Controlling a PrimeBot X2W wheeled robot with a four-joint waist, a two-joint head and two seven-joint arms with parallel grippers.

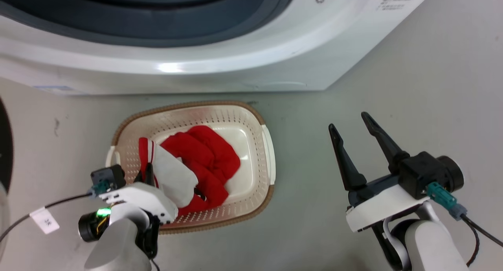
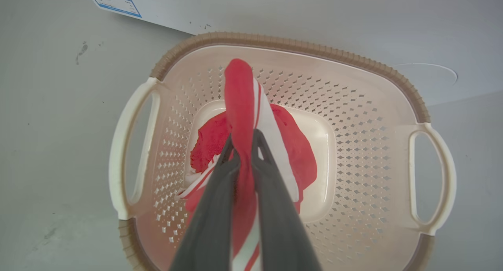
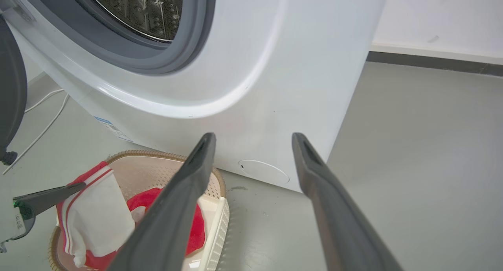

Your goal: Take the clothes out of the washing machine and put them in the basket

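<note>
The red clothes (image 1: 206,157) with white trim hang into the cream basket (image 1: 267,145), most of the fabric heaped on its floor. My left gripper (image 2: 243,139) is shut on a fold of the clothes (image 2: 239,94) above the basket (image 2: 353,117), and it shows over the basket's near-left corner (image 1: 147,172) in the head view. My right gripper (image 1: 347,119) stands open over bare floor to the right of the basket. The washing machine (image 1: 204,62) stands just behind, its drum (image 3: 145,7) open. In the right wrist view the clothes (image 3: 98,208) drape from the left fingers (image 3: 51,196).
Grey floor (image 1: 412,106) spreads to the right of the machine. The dark door (image 3: 10,86) of the machine hangs open at the left. A white cable (image 3: 43,117) lies on the floor beside it. A wall skirting (image 3: 432,62) runs at the back right.
</note>
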